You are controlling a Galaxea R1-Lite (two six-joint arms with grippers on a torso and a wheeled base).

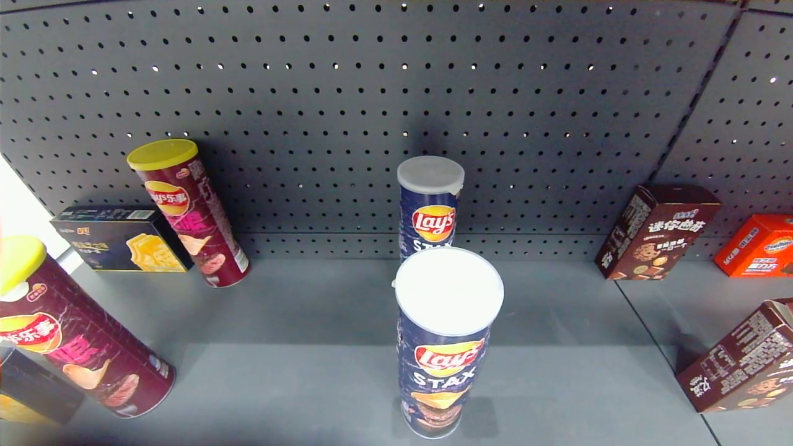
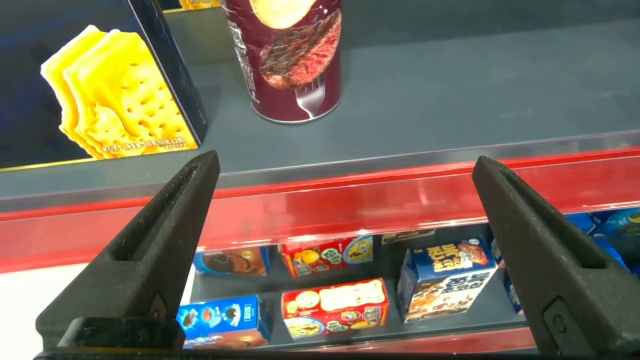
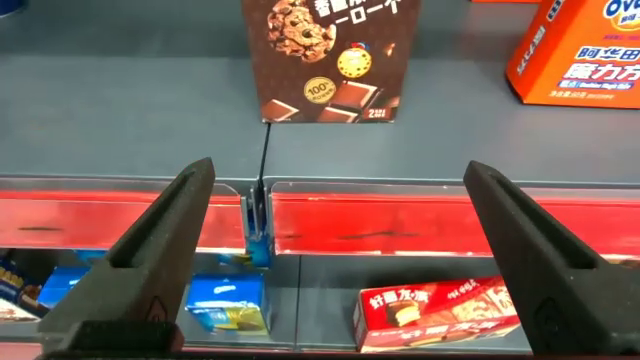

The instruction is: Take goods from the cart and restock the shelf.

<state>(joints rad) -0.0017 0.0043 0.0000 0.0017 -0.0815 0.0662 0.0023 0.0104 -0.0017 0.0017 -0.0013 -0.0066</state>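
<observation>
Two dark blue chip cans with white lids stand upright mid-shelf, one near the front (image 1: 445,347) and one behind it (image 1: 429,207) by the pegboard. Two maroon cans with yellow lids stand on the left, one at the back (image 1: 189,210) and one at the front (image 1: 74,334). My left gripper (image 2: 345,265) is open and empty in front of the shelf's red front rail (image 2: 330,205), below a maroon can (image 2: 290,60). My right gripper (image 3: 345,265) is open and empty before the red rail (image 3: 400,222), facing a brown cookie box (image 3: 325,60).
A dark cracker box (image 1: 118,238) sits at the back left. Brown boxes (image 1: 657,232) (image 1: 740,359) and an orange box (image 1: 756,244) stand on the right. The grey shelf (image 1: 310,334) has free room between the cans. Several snack boxes (image 2: 335,305) fill the lower shelf.
</observation>
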